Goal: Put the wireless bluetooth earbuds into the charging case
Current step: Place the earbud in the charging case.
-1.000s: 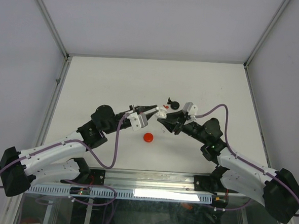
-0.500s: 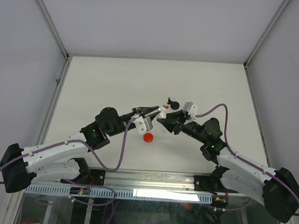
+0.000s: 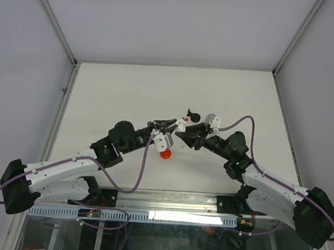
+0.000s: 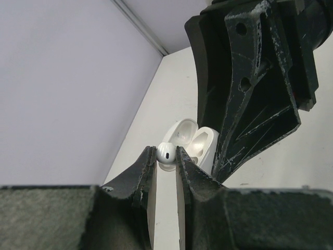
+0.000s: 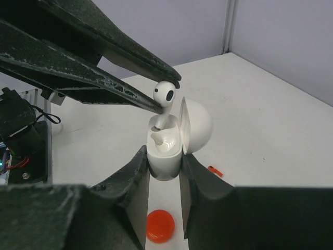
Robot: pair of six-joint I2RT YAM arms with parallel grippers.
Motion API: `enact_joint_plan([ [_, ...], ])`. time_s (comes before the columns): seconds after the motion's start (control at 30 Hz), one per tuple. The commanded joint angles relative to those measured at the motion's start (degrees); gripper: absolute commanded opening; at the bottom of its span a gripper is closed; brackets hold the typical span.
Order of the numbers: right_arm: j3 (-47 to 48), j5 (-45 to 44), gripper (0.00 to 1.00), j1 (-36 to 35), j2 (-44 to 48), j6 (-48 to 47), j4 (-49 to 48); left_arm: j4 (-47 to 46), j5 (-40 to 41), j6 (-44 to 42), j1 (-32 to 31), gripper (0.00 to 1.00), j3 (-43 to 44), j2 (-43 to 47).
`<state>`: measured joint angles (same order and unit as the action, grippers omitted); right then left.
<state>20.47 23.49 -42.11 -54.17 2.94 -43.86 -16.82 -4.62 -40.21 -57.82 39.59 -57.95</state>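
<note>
My left gripper (image 4: 166,156) is shut on a white earbud (image 4: 166,152), pinching its round head. My right gripper (image 5: 165,161) is shut on the body of a white charging case (image 5: 165,153) and holds it upright above the table with its lid (image 5: 196,125) open. In the right wrist view the earbud (image 5: 165,95) hangs stem down, with the stem tip at the mouth of the case's far socket. In the top view both grippers meet at the table's middle, the left gripper (image 3: 174,124) just above the case (image 3: 181,127) held by the right gripper (image 3: 181,135).
A red round puck (image 3: 164,154) lies on the table below the grippers and also shows in the right wrist view (image 5: 160,225). A black puck (image 3: 195,117), a tiny black bud (image 3: 189,111) and a small red bud (image 5: 215,171) lie just beyond the case.
My left gripper has moved right and turned, bringing the white earbud over the open case. The right arm and the case have stayed in place.
</note>
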Motion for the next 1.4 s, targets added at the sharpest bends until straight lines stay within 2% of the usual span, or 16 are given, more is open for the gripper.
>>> enact_joint_plan([
  [0.0, 2.7, 0.5, 0.00, -0.1, 0.5, 0.2, -3.6, 0.9, 1.4, -2.3, -0.7, 0.02, 1.4, 1.0],
  [0.53, 2.8, -1.1, 0.00, -0.1, 0.6, -0.6, -3.0, 3.2, -0.1, -2.2, -2.4, 0.06, 1.8, 1.4],
  [0.87, 2.6, -1.9, 0.00, -0.1, 0.6, -1.1, -2.7, 5.2, -0.4, -0.9, -2.8, 0.21, 1.9, 2.1],
  [1.27, 2.8, -1.8, 0.00, -0.1, 0.5, -1.1, -2.3, 6.1, -0.1, 1.0, -2.9, 0.31, 2.2, 1.9],
  [1.37, 2.5, -2.4, 0.00, -0.1, 0.5, -1.4, -2.2, 5.7, 1.3, 3.6, -2.9, 0.38, 2.8, 2.4],
])
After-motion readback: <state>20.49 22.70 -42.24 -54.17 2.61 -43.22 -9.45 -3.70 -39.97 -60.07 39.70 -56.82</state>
